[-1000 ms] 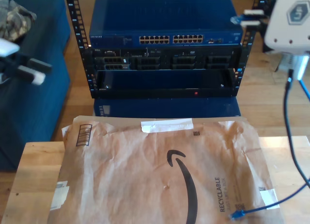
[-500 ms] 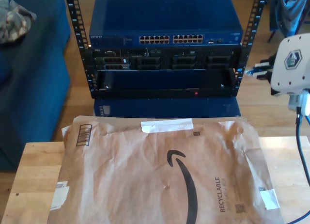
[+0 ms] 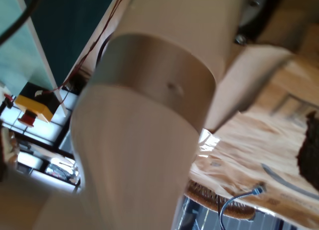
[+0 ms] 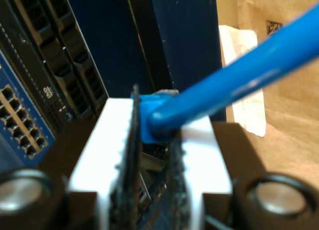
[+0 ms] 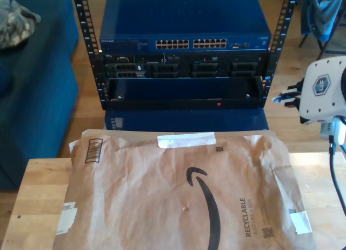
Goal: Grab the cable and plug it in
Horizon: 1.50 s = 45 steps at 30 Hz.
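**Item: cable (image 4: 234,85), bright blue.** One end, with its plug (image 4: 157,96), is pinched between the pads of my second tool (image 4: 154,140). In the exterior view that tool (image 5: 285,97) hangs at the view's right, off the bench's (image 5: 38,179) far edge and level with the lower part of the rack (image 5: 184,55). The other end of the same cable (image 3: 234,200) lies on the brown paper mailer (image 5: 178,190) in the first wrist view.

**Item: switch (image 5: 184,28), blue, top of the rack.** Its row of ports (image 5: 190,44) faces the bench. The second tool sits lower than this row and well apart from it.

**Risks, as judged.**
- Plug slip: the grip appears to fall on the cable boot, with only a short length of plug ahead of the pads. Pushing into a port could drive the plug back or twist it.
- Misalignment: the ports are small and close-set, so a slight tilt would jam the plug on the switch face.
- Snag: the trailing cable could drag on the mailer or catch the bench's edge as the arm travels.

**Tool state.**
- Second tool: narrow, closed on the cable end.
- First tool: partly blocked by an arm link (image 3: 149,115) close to its camera; it is wide open.
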Available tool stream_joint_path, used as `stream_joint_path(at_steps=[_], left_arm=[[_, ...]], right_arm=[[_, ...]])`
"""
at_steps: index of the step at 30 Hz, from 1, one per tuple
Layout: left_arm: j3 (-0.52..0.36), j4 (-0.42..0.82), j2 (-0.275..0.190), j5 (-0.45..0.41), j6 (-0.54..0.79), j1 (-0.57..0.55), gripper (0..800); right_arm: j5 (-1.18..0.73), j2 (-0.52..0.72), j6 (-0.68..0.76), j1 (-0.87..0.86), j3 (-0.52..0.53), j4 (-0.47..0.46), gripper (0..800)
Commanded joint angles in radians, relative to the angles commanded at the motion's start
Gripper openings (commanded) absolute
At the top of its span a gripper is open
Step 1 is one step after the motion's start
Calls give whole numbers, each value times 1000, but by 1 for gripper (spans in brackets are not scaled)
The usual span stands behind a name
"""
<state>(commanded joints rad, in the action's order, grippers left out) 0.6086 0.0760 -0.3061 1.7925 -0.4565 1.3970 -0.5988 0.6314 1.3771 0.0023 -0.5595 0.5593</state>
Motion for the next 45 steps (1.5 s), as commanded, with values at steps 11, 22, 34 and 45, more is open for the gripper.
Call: stream_joint_path(at_steps=[11, 22, 34, 45], left_arm=[[-213, 61, -126, -176, 97, 49, 800], [-301, 64, -166, -327, 308, 170, 800], [-480, 57, -163, -687, 470, 278, 800], [-477, 57, -158, -687, 470, 285, 800]], right_arm=[[2, 3, -2, -2, 43, -2, 4], [6, 0, -2, 2, 61, -3, 3], [52, -72, -3, 8, 52, -32, 4], [54, -77, -6, 74, 37, -34, 3]])
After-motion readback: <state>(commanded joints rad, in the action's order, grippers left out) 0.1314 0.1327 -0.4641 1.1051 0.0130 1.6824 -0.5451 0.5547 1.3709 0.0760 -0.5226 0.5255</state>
